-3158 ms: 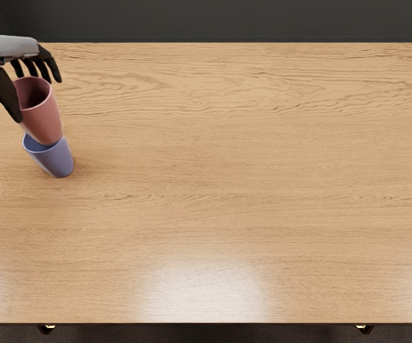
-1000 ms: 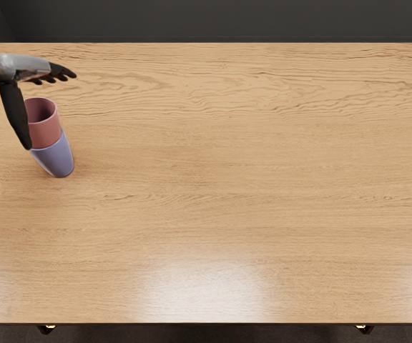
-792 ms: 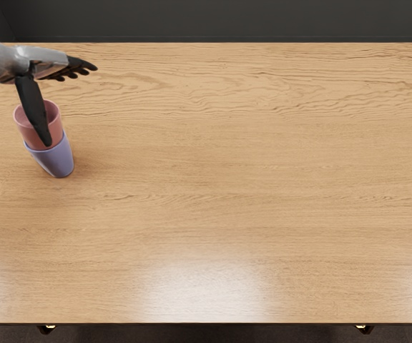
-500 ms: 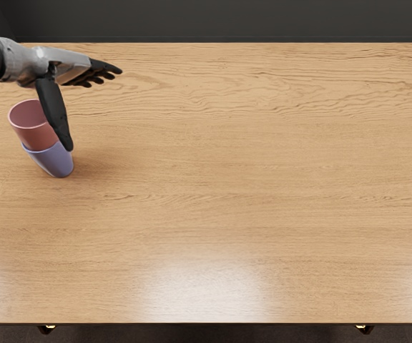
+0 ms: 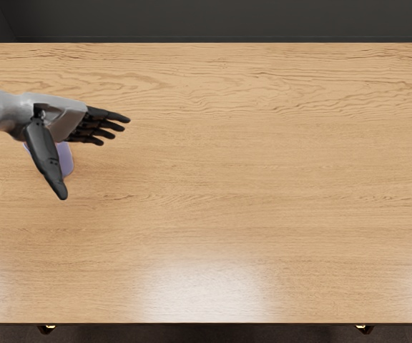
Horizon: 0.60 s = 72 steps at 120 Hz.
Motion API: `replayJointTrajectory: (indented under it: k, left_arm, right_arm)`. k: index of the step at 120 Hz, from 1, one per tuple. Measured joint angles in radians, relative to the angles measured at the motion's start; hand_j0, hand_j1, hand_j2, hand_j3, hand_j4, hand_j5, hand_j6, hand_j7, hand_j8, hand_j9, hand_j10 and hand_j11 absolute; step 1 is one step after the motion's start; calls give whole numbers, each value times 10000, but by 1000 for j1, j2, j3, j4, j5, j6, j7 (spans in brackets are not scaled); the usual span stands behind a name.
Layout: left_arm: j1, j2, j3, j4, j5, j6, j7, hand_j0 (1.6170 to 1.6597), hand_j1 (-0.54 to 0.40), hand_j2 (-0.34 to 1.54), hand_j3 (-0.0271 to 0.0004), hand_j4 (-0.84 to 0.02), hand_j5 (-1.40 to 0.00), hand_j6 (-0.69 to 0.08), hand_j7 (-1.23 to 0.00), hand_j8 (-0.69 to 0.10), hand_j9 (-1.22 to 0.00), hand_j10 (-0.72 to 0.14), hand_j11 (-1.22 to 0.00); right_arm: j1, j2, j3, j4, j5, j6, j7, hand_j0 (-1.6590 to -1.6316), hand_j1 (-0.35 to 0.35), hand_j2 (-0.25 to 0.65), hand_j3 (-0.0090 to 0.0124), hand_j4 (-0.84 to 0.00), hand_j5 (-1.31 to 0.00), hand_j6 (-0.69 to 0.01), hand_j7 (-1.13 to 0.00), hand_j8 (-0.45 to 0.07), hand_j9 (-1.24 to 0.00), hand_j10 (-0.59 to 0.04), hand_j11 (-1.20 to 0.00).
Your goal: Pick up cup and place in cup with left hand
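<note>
Fingers (image 5: pixel 109 115): straight, slightly apart
Thumb (image 5: pixel 44 151): spread wide from them
Left hand (image 5: pixel 61 118): over blue cup (image 5: pixel 66 158), contact can't tell
Blue cup: on table (image 5: pixel 227 179), partly covered, mouth and contents hidden
Other cup: hidden, can't tell if inside blue one

Spreads wide as a table (image 5: pixel 227 200) in light wood, reaching the left and right edges of the view. Runs its grain left to right, wavier on the far side. Catches a broad sheen (image 5: pixel 206 289) near the middle of the near edge, fainter at both near corners. Carries 1 blue-violet cup (image 5: pixel 66 158) toward the left, largely hidden. Shows 2 small dark pieces (image 5: pixel 46 329) under the near edge.
</note>
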Motion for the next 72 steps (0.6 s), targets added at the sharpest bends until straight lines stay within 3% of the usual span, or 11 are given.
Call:
replayJointTrajectory:
  k: [16,72]
  left_arm:
    - [42,69,-1,-32,-78,0,0,16581,3491,1,0,-32,-6,-39,-5,-36,-3,-27,-2]
    - [134,107,-1,-45,-167,-1,0,16580,3491,-4,0,-29,-4,-35,-2,-34,-1,-26,0]
  right_arm:
    - [0,0,0,1,0,0,0,-16581,-3204,-48,0,-238,-309,-239,-309,-238,-309,-238,-310]
    - [2,0,1,2,0,0,-2,-16581,-3204,-48,0,-239,-310,-239,-310,-239,-310,-238,-310]
